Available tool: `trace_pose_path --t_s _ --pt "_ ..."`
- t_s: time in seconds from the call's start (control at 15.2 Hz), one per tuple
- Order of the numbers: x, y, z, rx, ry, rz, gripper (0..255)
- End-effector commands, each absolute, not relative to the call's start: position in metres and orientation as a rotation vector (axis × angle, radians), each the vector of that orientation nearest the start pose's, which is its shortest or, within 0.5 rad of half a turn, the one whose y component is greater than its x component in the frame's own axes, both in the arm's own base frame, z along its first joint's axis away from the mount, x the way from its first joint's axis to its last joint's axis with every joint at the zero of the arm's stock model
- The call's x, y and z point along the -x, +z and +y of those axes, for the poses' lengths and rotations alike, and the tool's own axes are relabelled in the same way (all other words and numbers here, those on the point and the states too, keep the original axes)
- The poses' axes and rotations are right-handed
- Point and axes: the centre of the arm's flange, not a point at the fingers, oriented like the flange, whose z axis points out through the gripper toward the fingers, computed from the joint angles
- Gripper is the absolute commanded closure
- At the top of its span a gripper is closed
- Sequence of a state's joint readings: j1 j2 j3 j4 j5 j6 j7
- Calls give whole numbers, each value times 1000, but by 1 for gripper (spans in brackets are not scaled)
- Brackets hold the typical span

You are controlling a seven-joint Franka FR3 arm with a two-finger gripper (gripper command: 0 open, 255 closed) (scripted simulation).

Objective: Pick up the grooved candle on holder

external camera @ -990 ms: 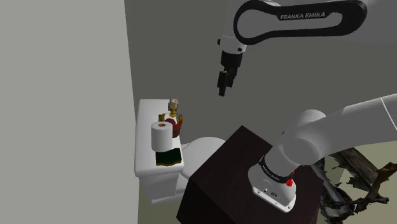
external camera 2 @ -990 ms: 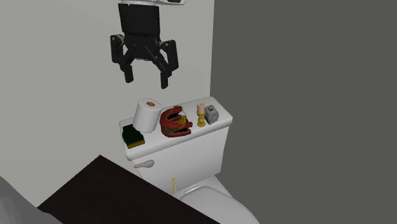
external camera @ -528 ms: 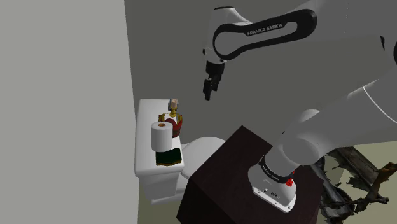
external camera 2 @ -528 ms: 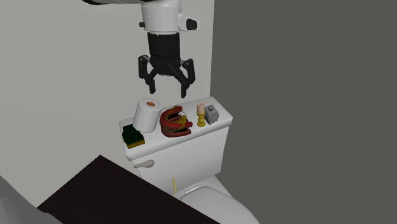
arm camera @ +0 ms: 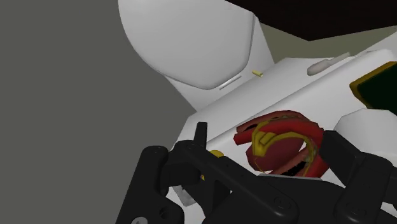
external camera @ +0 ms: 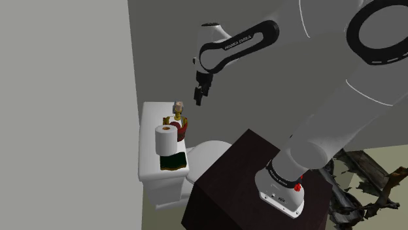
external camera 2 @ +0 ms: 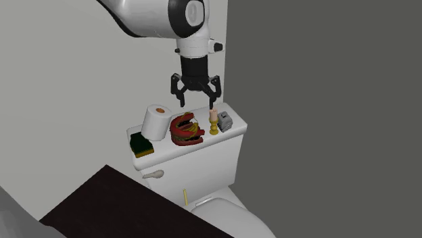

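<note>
Second exterior view: arm (external camera 2: 145,17) cut off by the top edge above the gripper (external camera 2: 197,102). Candle (external camera 2: 214,120) too small to read any grooves; grey thing (external camera 2: 226,122) just beside it too small to name. Toilet bowl (external camera 2: 233,216) and stand (external camera 2: 91,203) cut by the bottom edge. Shoulder view: toilet roll (external camera: 166,138) hides part of the red-and-yellow thing (external camera: 183,127) behind it; dark tangle (external camera: 359,189) at lower right runs off the edge, cannot tell what. Wrist view: gripper body covers the candle and part of the red-and-yellow thing; yellow speck (arm camera: 216,153) by one finger, too little to name; green pad (arm camera: 380,89) cut by the edge.
</note>
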State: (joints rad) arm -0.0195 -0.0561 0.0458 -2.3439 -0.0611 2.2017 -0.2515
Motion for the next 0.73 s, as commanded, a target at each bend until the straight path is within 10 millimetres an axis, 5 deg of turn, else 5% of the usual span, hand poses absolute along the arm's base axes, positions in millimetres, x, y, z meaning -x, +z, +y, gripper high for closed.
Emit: trace_pose_path --t_s 0.0,0.66 --pt "-504 328 12 3140 127 -527 0" --pt "-598 245 17 3139 49 -658 0"
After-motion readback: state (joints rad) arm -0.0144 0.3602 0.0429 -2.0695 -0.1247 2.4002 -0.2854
